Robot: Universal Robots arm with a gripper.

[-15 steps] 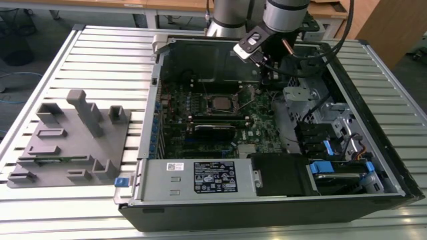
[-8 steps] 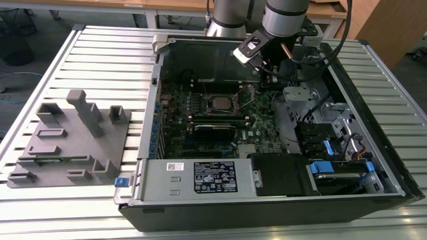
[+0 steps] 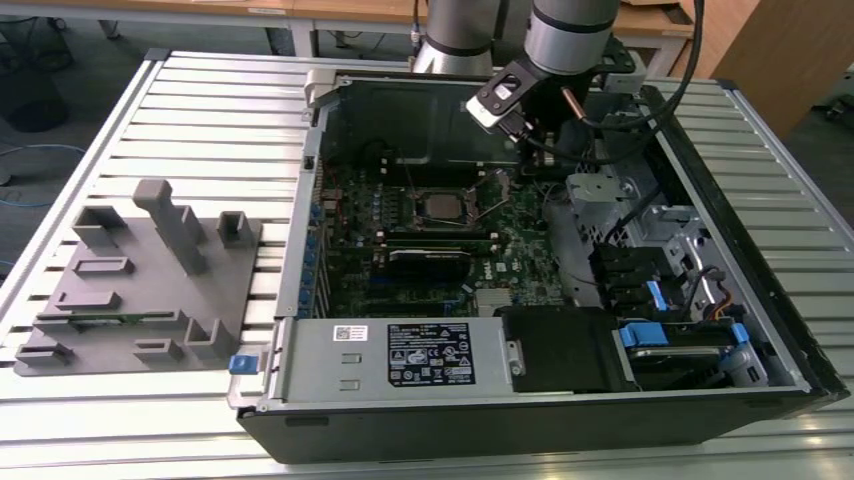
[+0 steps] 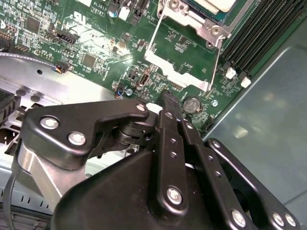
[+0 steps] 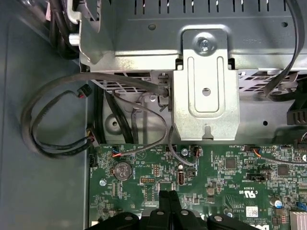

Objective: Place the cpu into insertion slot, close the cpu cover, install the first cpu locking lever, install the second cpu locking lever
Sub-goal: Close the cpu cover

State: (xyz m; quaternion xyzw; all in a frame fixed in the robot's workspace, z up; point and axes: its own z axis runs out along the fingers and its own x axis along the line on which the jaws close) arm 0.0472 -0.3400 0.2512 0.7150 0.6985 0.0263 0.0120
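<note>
- one gripper (image 4: 165, 98), fingers pressed together and pinching nothing, hangs low over the motherboard (image 4: 96, 43), just beside the insertion slot (image 4: 194, 18), on its coin cell (image 4: 192, 103) side.
- cpu (image 3: 438, 205): seated flat in the insertion slot, dull silver top exposed.
- cpu cover (image 4: 175, 69): swung open off the insertion slot, green board visible through its cut-out; it lies between the slot and the fingertips.
- task state, as judged: cpu placed, cover not yet closed.
- risk: the tips sit near the open frame; a skewed push could slip off its thin edge, bend it, or strike small board parts.
- risk: jarring the insertion slot could shift the cpu, so a descending cover would crush socket pins.
</note>
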